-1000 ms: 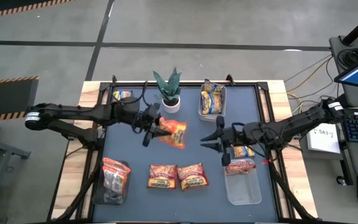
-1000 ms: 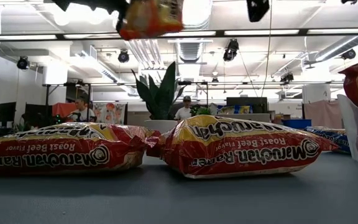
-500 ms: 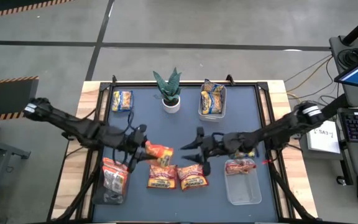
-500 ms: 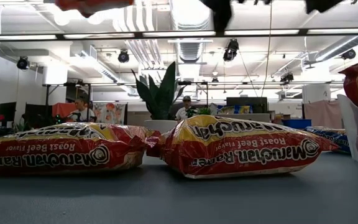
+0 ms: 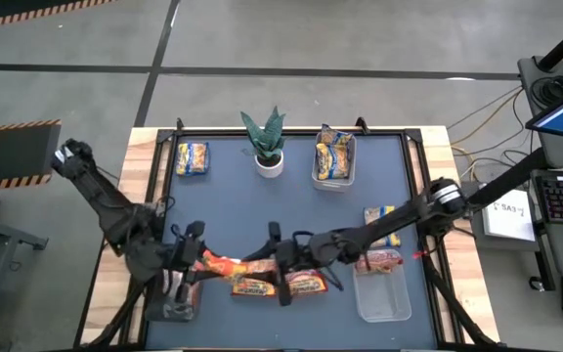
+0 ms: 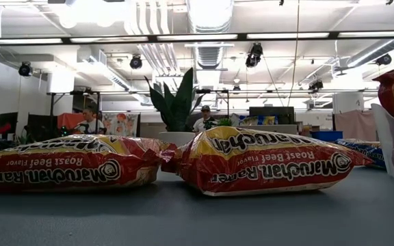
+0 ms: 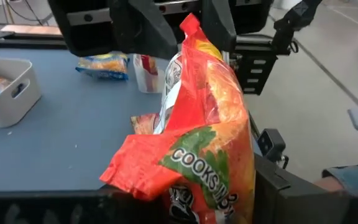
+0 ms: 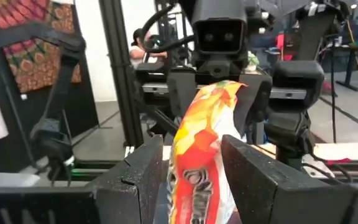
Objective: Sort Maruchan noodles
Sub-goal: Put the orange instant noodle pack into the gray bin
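An orange-red Maruchan packet (image 5: 225, 264) hangs in the air above the table's near middle, between my two grippers. My left gripper (image 5: 195, 262) is shut on its left end. My right gripper (image 5: 274, 264) is open, and its two fingers stand on either side of the packet's right end (image 8: 199, 149). Two red roast-beef packets (image 6: 67, 162) (image 6: 265, 160) lie flat on the table just below, side by side. Neither gripper shows in the low view. My left gripper pinches the packet's end (image 7: 194, 193) between its two fingers, coming level from the table's left. The packet is lifted clear, stands on edge and sticks out toward the right gripper. My right gripper's fingers (image 8: 253, 174) flank the free end; I cannot tell whether they touch it.
A bin (image 5: 179, 288) at the near left holds red packets, and a clear bin (image 5: 379, 293) at the near right holds one. A far bin (image 5: 332, 158) holds yellow-and-blue packets. Loose packets (image 5: 193, 156) (image 5: 381, 215) and a potted plant (image 5: 267, 147) also stand on the table.
My left gripper has carried the orange-red packet from beside the plant toward the table's near edge and left, and lower. My right gripper has swept left and toward the near edge, opened wider, and now has its fingers around the packet's free end.
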You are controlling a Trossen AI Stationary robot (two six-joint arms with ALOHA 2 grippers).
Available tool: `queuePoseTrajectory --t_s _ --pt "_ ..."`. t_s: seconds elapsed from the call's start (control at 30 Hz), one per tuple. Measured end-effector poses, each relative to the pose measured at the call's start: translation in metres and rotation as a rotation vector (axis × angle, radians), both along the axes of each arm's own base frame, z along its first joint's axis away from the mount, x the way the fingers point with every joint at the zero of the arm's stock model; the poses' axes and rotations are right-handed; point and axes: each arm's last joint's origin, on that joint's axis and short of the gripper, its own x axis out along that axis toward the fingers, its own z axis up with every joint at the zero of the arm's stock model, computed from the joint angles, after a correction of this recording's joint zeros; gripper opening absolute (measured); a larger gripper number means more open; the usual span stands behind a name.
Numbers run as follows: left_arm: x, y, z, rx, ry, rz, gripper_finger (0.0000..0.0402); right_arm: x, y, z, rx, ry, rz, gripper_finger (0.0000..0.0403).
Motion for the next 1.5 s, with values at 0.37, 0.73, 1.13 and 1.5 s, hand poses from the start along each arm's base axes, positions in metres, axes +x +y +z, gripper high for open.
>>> queuePoseTrajectory --t_s 0.37,0.73,1.13,1.5 --pt "-0.026 -0.015 -0.006 0.019 0.032 -0.013 0.0125 0.048 0.018 0.004 0.047 0.017 -0.076 0.0154" --pt "-0.038 -0.001 -0.004 -0.027 0.06 0.058 0.0125 0.055 0.016 0.001 0.042 0.093 -0.203 0.0151" --pt "-0.04 0.003 0.0 0.016 0.012 0.097 0.0125 0.057 0.013 -0.002 0.028 0.118 -0.195 0.015" --pt "-0.039 0.005 0.0 0.06 -0.015 0.134 0.0125 0.057 0.009 0.004 0.016 0.164 -0.187 0.017"
